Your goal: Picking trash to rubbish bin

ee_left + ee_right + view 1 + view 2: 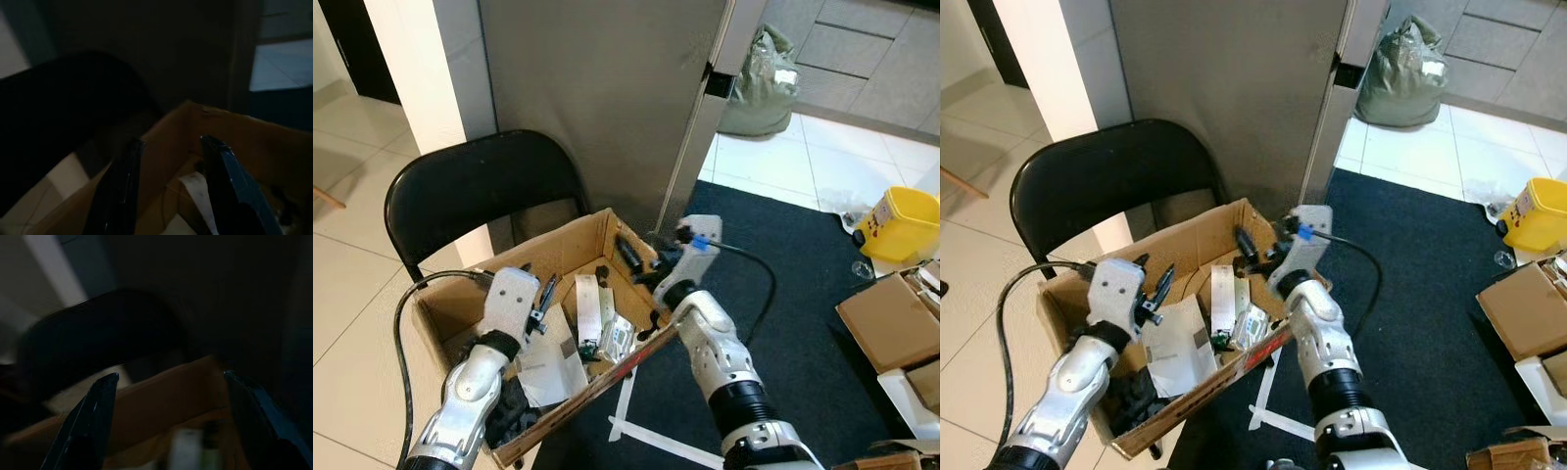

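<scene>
Both tools, left (168, 147) and right (171, 382), fingers spread wide, empty, poised over cardboard box (573, 240).

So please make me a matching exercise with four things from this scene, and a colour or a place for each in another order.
Things:
1. folding chair
2. cardboard box
3. bucket
4. tied bag

Colour or place:
A. yellow, at the far right by the dark rug
B. grey-green, on the white tiles beyond the doorway
C. black, behind the box
D. brown, holding paper scraps, with both grippers over it

Pairs: 1-C, 2-D, 3-A, 4-B
</scene>
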You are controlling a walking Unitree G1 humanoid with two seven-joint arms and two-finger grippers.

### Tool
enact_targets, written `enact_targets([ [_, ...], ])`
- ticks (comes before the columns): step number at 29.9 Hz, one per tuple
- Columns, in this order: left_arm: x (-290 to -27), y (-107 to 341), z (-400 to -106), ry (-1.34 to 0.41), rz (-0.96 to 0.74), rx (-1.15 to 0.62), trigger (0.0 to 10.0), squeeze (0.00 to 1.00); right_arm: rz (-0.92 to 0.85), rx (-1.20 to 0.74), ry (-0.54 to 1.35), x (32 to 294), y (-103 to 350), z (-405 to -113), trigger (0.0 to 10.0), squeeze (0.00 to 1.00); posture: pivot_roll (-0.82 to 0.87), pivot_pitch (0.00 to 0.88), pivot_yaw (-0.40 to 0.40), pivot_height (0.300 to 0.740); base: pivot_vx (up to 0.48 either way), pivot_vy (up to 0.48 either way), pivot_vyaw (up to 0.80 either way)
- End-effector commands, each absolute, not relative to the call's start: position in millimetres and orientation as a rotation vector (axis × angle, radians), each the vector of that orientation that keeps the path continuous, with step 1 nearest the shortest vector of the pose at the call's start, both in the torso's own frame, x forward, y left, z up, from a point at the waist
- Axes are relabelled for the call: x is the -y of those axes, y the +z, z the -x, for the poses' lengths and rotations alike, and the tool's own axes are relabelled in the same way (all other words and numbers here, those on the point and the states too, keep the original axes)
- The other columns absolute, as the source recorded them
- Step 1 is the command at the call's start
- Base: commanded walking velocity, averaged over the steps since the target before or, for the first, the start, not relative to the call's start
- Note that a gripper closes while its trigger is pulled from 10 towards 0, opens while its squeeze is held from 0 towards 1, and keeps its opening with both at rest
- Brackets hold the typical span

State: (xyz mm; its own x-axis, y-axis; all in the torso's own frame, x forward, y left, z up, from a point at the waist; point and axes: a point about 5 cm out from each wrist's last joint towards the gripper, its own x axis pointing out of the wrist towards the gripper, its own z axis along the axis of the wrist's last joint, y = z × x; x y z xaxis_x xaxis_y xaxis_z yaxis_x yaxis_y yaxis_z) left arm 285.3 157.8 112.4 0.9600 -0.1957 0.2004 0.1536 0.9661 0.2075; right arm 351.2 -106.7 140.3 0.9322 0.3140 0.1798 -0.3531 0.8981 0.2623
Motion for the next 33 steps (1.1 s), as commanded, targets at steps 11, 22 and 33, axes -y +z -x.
enact_targets([
  [11,-174.9,94.1,-273.9,0.003,-0.282,-0.003,10.0,0.0,0.009,0.065,0.269,149.4,103.6,-321.6,10.0,0.0,0.01,0.138,-0.092,0.74,0.0,0.0,0.0],
  [22,-172.6,99.6,-280.2,0.072,-0.244,-0.022,10.0,0.0,-0.051,0.013,0.215,148.5,91.0,-316.2,10.0,0.0,0.0,0.12,-0.095,0.74,0.0,0.0,0.0],
  [33,-170.8,99.3,-283.7,0.073,-0.229,-0.038,10.0,0.0,-0.074,-0.009,0.219,139.5,86.7,-316.2,10.0,0.0,0.01,0.092,-0.098,0.74,0.0,0.0,-0.62],
])
